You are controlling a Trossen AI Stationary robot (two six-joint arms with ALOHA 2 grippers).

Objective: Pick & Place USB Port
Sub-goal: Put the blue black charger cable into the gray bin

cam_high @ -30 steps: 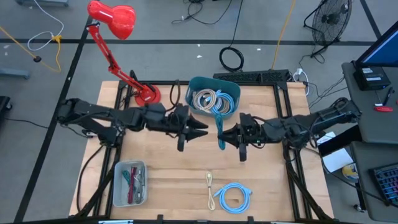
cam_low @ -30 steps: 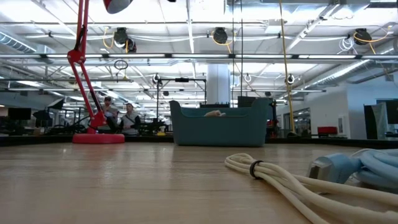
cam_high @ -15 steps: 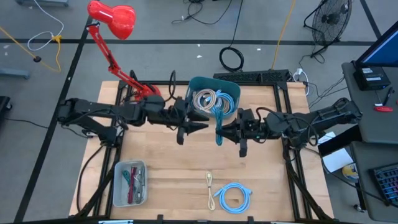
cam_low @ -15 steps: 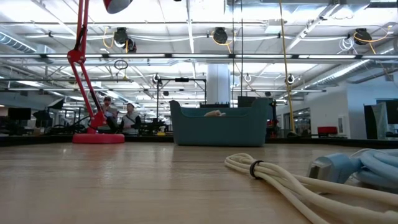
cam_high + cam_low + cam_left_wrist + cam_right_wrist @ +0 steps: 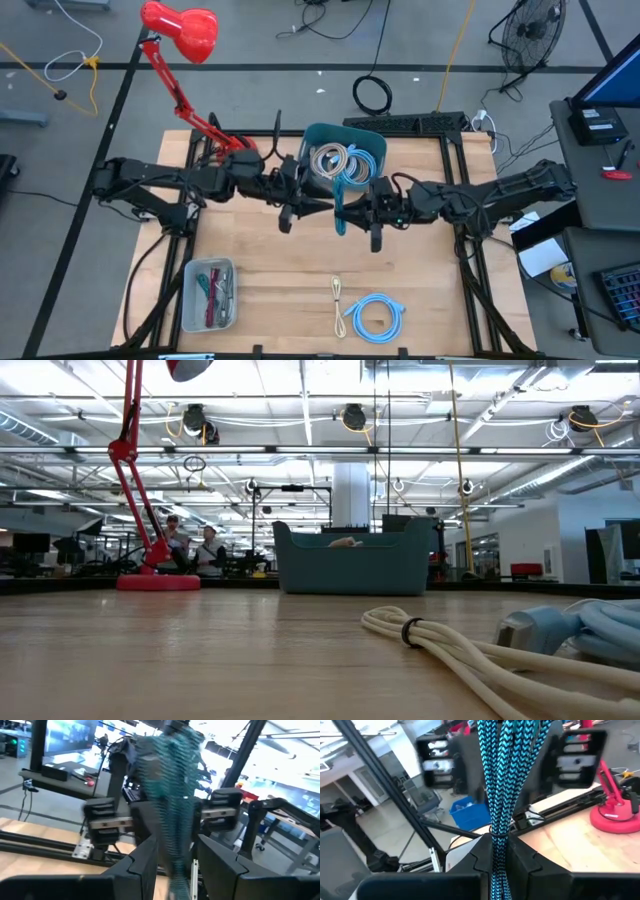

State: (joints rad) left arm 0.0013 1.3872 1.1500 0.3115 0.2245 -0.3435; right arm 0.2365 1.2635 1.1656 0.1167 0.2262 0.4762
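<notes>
At the lower left of the high view a grey tray [image 5: 208,294] of small parts sits on the pale wooden worktop [image 5: 270,280]. Left of centre, the left hand [image 5: 322,205] hovers with its fingers parted, gripping nothing, though the cable hangs just between them in its wrist view. At centre, the right hand [image 5: 347,210] is pinched shut on the teal-and-black braided USB cable [image 5: 343,198], which dangles just in front of the teal plastic bin [image 5: 379,143] of coiled cables. Lower centre, a cream cable [image 5: 338,297] and a light-blue coiled cable [image 5: 377,315] lie on the worktop. I judge the pick done; a handover or placing remains
</notes>
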